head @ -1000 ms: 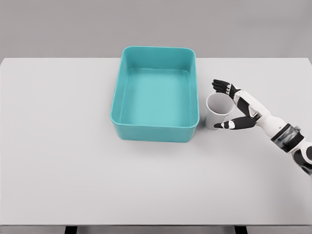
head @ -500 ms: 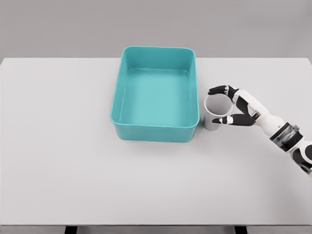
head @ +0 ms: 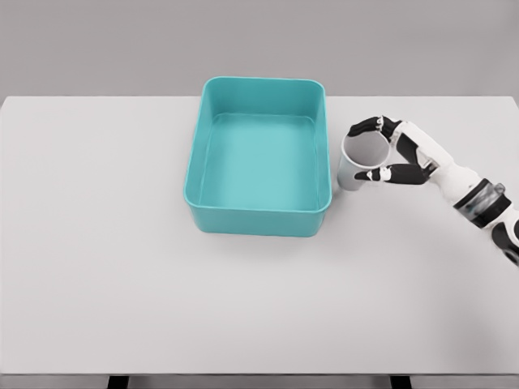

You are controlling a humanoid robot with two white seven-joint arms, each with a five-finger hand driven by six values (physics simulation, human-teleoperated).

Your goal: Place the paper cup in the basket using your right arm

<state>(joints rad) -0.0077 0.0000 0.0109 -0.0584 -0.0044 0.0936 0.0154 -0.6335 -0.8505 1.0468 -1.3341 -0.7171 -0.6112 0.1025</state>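
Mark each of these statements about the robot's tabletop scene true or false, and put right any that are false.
1. The paper cup already sits inside the basket. False: it is outside, just right of the basket's right wall.
2. The right hand has its fingers curled around the cup. True.
3. The basket is teal and holds nothing. True.
4. The left hand is gripping the basket's rim. False: no left arm is in view.
5. The cup's opening is visible from the head camera. True.
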